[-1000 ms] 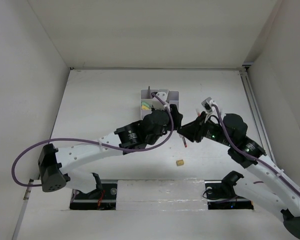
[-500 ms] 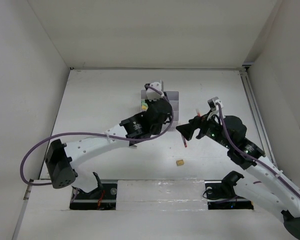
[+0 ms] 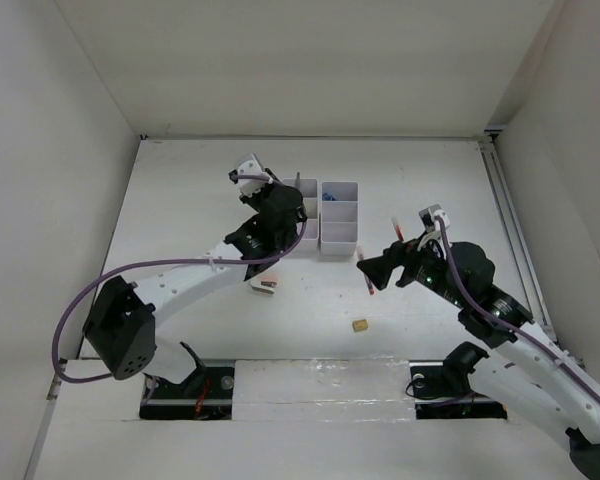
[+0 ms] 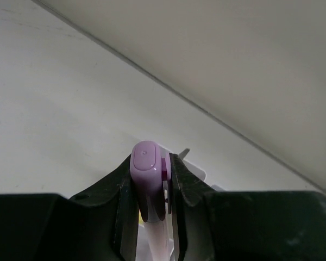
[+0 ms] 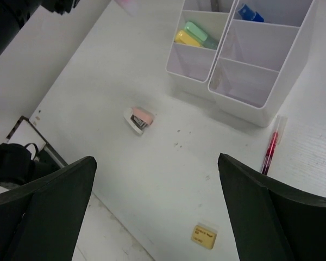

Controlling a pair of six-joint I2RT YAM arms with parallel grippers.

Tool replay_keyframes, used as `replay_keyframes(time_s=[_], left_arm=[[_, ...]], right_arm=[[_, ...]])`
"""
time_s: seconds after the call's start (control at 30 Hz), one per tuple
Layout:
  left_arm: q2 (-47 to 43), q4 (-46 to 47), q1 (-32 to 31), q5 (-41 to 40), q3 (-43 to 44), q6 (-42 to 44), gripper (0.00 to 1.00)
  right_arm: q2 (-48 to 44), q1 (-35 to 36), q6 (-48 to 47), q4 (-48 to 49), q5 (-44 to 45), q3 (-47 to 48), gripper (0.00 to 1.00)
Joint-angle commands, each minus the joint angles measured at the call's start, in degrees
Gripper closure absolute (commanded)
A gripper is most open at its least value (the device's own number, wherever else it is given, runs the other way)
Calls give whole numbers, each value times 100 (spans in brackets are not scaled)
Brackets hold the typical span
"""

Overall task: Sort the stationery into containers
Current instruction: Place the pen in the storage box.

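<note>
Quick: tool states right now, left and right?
Left tool: closed on the pink highlighter.
Right tool: open, holding nothing.

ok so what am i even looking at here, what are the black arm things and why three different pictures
These are two robot arms bolted at the near edge of a white table. Each ends in a two-finger gripper. The wide picture comes from a fixed camera above and behind them. The other two come from small cameras on each wrist, so you see that arm's own fingers up close.

The job is sorting stationery into the white organisers. Loose on the table lie a white-pink stapler, a red pen and a small tan eraser. Yellow and green highlighters and a blue-capped item already sit in compartments.

The left gripper is closed on a pink-purple highlighter. The right gripper is wide open and holds nothing.
</note>
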Motion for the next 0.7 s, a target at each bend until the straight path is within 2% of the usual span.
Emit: replay_keyframes(time_s=[0.0,0.13,0.37,0.67], left_arm=[[76,1437,131,-338,-252,243,100],[393,1580,185,-268,-253,139,100],[877,2775,185,-154,-499,402,100],[1474,2741,237,-21,-323,226,100]], right_arm=[[-164,82,56,39,-173,-78,0],[-305,82,56,-23,-234,-131,0],[-604,135,4,-76,-524,-184,0],[-665,135,4,30,-771,-342,0]])
